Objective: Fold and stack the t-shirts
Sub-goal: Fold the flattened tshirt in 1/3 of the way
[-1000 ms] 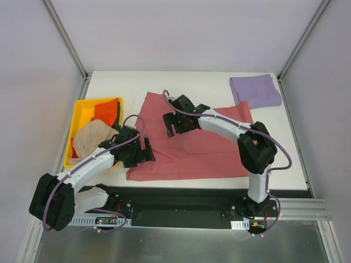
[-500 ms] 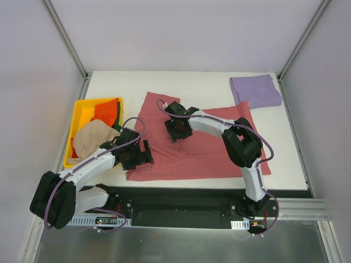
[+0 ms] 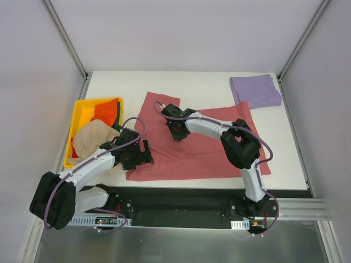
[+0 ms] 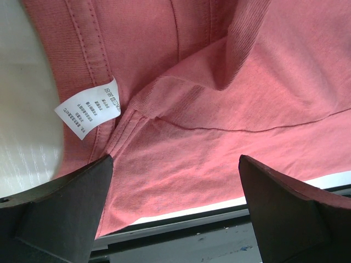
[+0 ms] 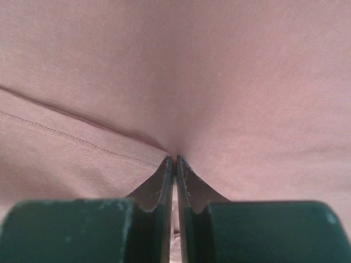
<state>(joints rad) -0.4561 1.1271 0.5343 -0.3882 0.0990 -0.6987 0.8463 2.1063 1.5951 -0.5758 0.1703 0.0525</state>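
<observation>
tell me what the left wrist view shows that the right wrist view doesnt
Only left wrist: the white care label, a patch of table, and the left fingers spread wide. Only right wrist: the right fingers pressed together, pinching a pucker of the red t-shirt. Both: that same red t-shirt, close up.

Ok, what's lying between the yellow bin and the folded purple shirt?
The dusty red t-shirt, spread flat, right hand pinching it; top view shows it.

L end effector (image 4: 175,164) spread; R end effector (image 5: 174,160) pinched.
</observation>
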